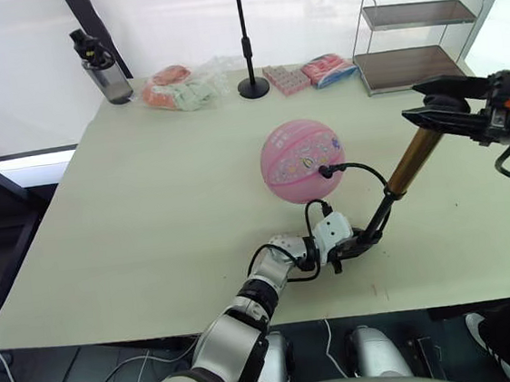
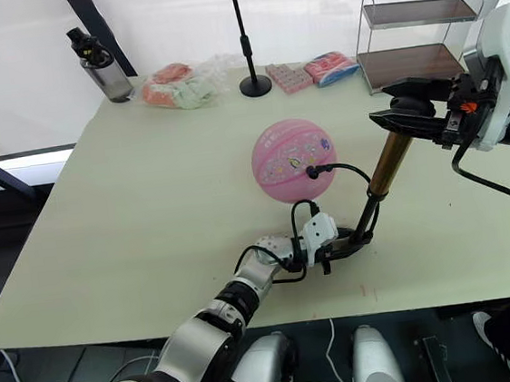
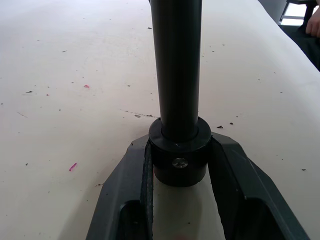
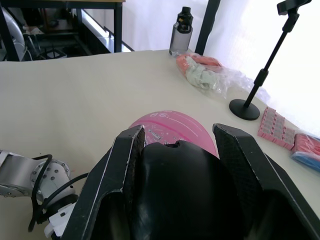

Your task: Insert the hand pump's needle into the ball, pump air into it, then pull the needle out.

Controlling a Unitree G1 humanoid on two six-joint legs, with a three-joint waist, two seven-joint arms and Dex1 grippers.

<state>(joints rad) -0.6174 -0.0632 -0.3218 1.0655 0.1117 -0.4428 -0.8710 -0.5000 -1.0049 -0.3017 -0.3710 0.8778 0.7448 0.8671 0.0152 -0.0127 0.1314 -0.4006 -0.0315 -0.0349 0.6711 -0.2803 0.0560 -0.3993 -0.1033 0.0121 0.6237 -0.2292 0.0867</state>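
The pink ball (image 1: 302, 160) rests on the middle of the table. The needle's black fitting (image 1: 326, 172) sits against the ball's right side, and the pin itself is hidden. A thin black hose (image 1: 367, 172) loops from there to the hand pump (image 1: 413, 161), which leans up to the right with its gold barrel. My left gripper (image 1: 356, 242) is shut on the pump's black lower end (image 3: 179, 160) at the table surface. My right gripper (image 1: 430, 104) is shut on the pump's black handle (image 4: 185, 190), right of and above the ball (image 4: 170, 127).
Along the far edge stand a dark water bottle (image 1: 105, 70), a clear bag of packets (image 1: 180, 87), a black stand pole (image 1: 246, 37), pink packs (image 1: 286, 78) and a wire shelf rack (image 1: 412, 33). The table's front edge (image 1: 160, 324) lies close to my left arm.
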